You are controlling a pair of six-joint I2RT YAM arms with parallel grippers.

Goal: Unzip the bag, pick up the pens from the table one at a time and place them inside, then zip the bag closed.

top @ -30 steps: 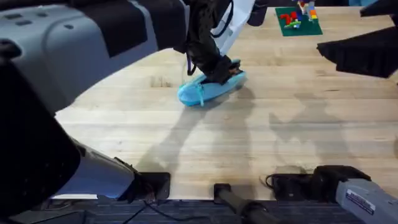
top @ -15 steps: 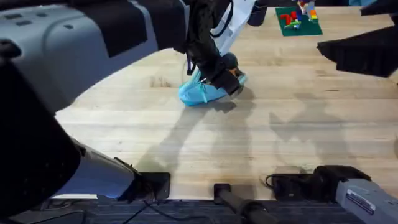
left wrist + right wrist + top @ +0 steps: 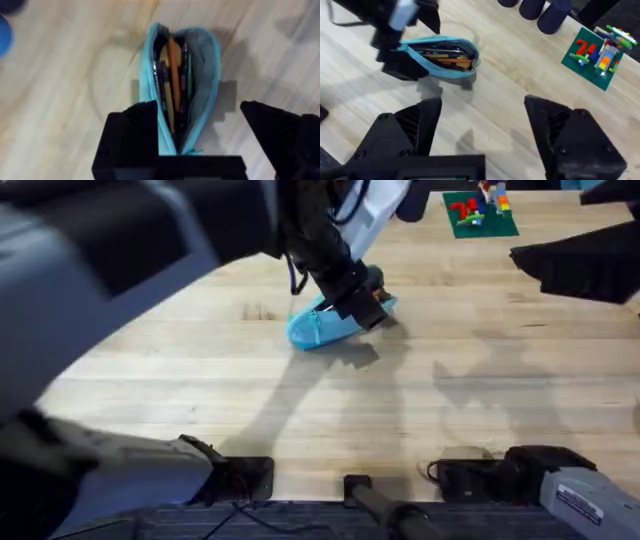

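Bag: light blue soft fabric pencil pouch (image 3: 325,326), elongated; lies on table centre-far in overhead view, zipper open along top, mouth gaping.
Bag contents: pens inside pouch; slim orange pen (image 3: 173,75) and dark pen (image 3: 163,80) lie lengthwise in the opening, per left wrist view. Right wrist view also shows orange and dark shafts in the pouch (image 3: 440,56).
Table: light wooden butcher-block top (image 3: 420,410), plank grain visible.
Left pincer: (image 3: 215,135) over the near end of pouch; fingers spread apart, open. One black finger (image 3: 132,135) is beside pouch's side fabric, the other stands clear to the far side. Not clamped on anything. Overhead: left arm reaches down onto pouch (image 3: 355,290).
Right pincer: (image 3: 480,125) above bare table, well apart from pouch; fingers wide open, nothing between.
Other: green brick baseplate w/ coloured toy bricks (image 3: 478,212) at far table edge; dark blue cups (image 3: 540,10) beyond pouch.
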